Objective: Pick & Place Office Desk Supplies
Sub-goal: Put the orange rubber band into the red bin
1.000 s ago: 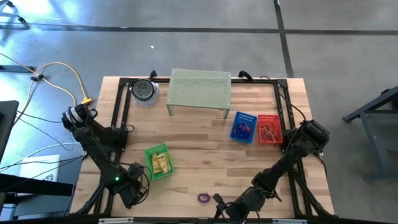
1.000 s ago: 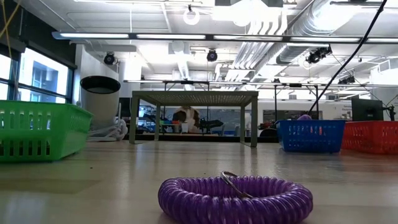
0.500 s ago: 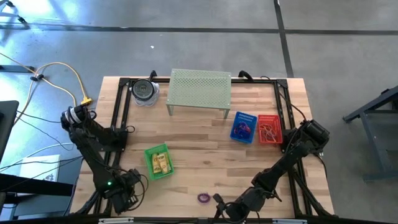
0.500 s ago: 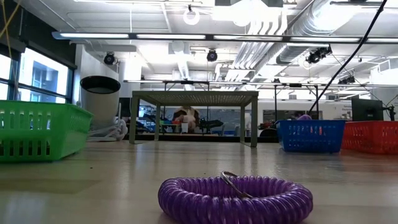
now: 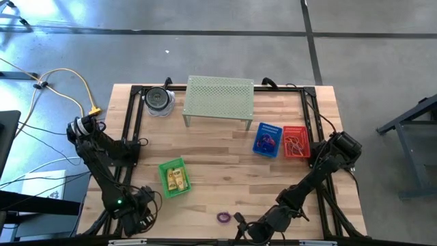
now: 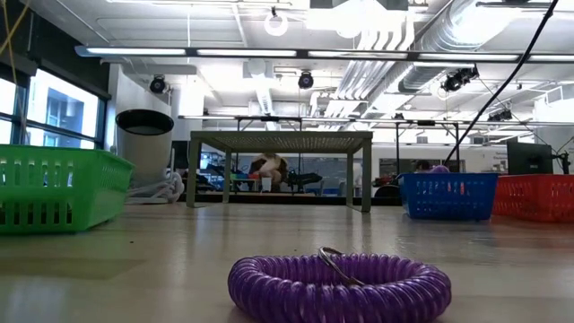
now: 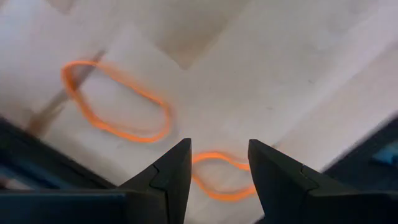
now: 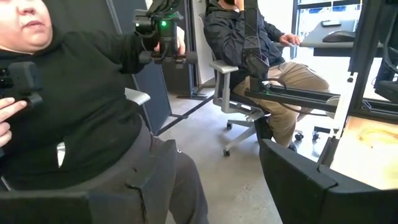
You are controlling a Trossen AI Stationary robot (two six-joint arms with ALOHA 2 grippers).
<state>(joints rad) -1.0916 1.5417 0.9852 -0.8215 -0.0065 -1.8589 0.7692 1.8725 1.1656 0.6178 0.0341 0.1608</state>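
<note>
From where I stand, the left pincer (image 7: 217,171) hangs low at the near left corner of the wooden counter (image 5: 225,150), its two dark fingers set partly apart with nothing between them. Just ahead of its tips lie two thin orange loops: a larger orange loop (image 7: 115,99) a little beyond the fingers, and a smaller orange loop (image 7: 217,177) showing in the gap between them. The right pincer (image 8: 211,180) is held well above the counter at its near edge, its fingers partly open and empty, facing away from the counter toward seated people in the room. A purple coiled loop (image 5: 223,217) lies just beside the right pincer, between the two arms. Farther off from both pincers stand a green basket (image 5: 174,178) holding yellow packets, a blue basket (image 5: 268,139) and a red basket (image 5: 295,141) holding loops, and a pale-green perforated shelf (image 5: 218,96). My judgement is that the flat orange loops are the risk: thin bands lying flush on wood could slip out from a partly opened pincer, or both loops could be caught at once since they lie close together. A closing descent that meets the counter first could also skid a band aside, toward the nearby edge.
</note>
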